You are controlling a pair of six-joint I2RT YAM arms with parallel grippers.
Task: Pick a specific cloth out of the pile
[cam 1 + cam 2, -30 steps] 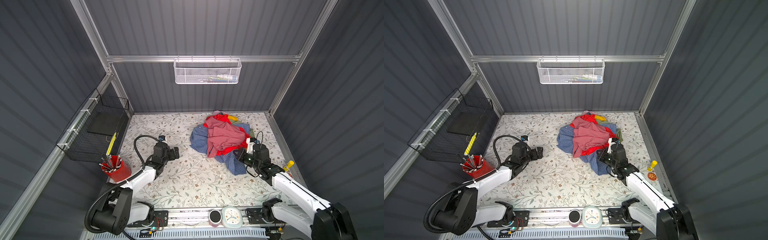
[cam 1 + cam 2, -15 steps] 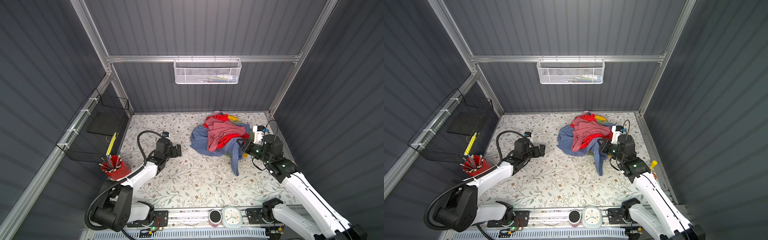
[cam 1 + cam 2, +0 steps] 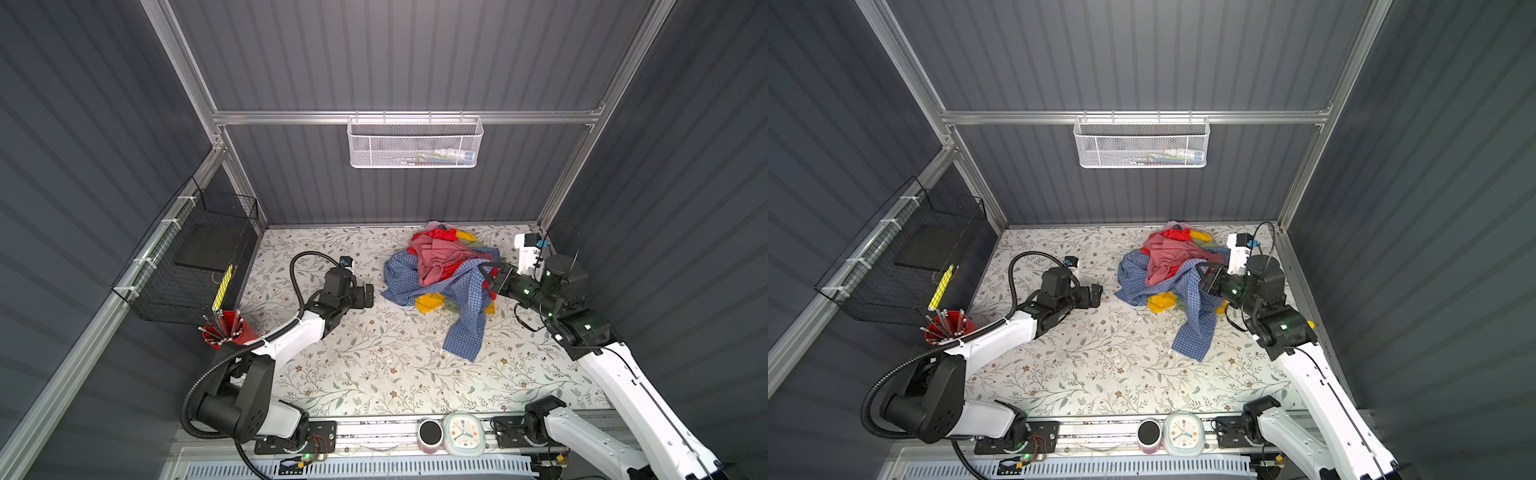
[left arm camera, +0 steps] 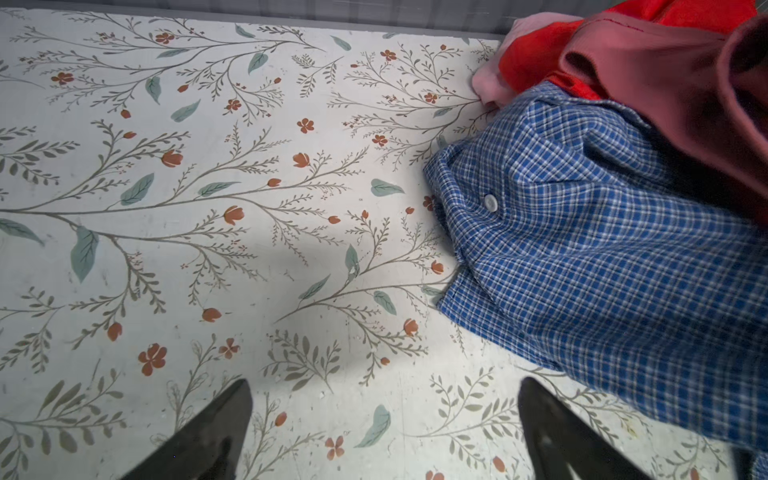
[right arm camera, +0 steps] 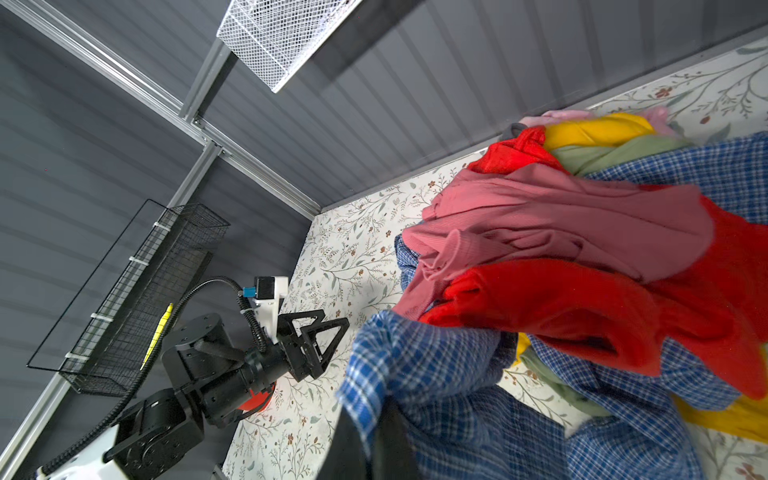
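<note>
Right hand [image 3: 487, 277] is pinching a fold of the cloth [image 3: 467, 324] at the right edge of the pile [image 3: 436, 255]. From there the cloth runs leftward under the pile, its far edge on the table [image 3: 353, 374] just beside the spread left hand [image 3: 369, 296]. A loose length drapes toward the front.

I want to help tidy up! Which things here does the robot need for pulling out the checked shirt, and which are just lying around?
Needed:
- blue checked shirt
- clothes pile
- right gripper, shut on the shirt
- left gripper, open

Just lying about:
- red pencil cup
- clock
- black wire basket
- white mesh basket
</note>
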